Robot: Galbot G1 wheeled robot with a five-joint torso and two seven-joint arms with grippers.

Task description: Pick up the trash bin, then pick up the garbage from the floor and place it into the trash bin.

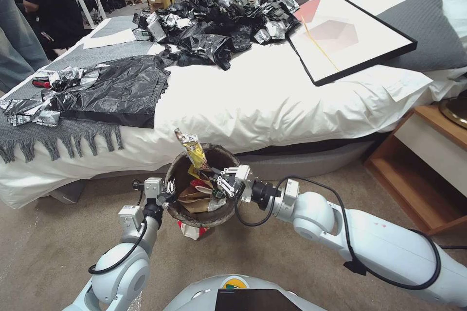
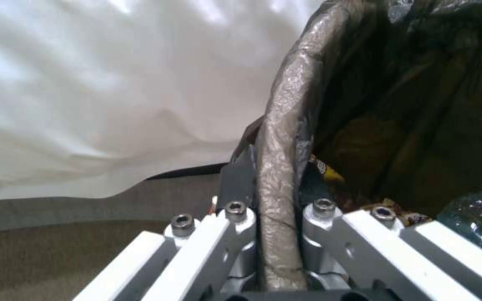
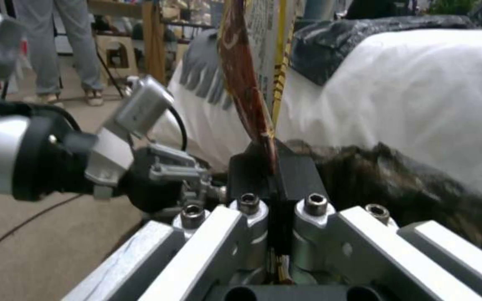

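Note:
The trash bin (image 1: 181, 175), a round pail lined with a dark brown bag, hangs above the carpet in front of the bed. My left gripper (image 1: 170, 195) is shut on its near-left rim; in the left wrist view the lined rim (image 2: 285, 125) runs between the fingers (image 2: 238, 175). My right gripper (image 1: 217, 181) is over the bin's right side, shut on a crinkled yellow wrapper (image 1: 192, 148) that sticks up above the rim. The right wrist view shows that wrapper (image 3: 247, 83) pinched upright. Garbage lies in the bin: a tan paper bag (image 1: 194, 200) and a red packet (image 1: 200, 184).
A red-and-white packet (image 1: 190, 231) lies on the carpet under the bin. The bed (image 1: 272, 92) just beyond carries glossy black bags (image 1: 116, 90), a grey throw and a framed picture (image 1: 340, 29). A wooden nightstand (image 1: 423, 165) stands at the right. People stand at the far left.

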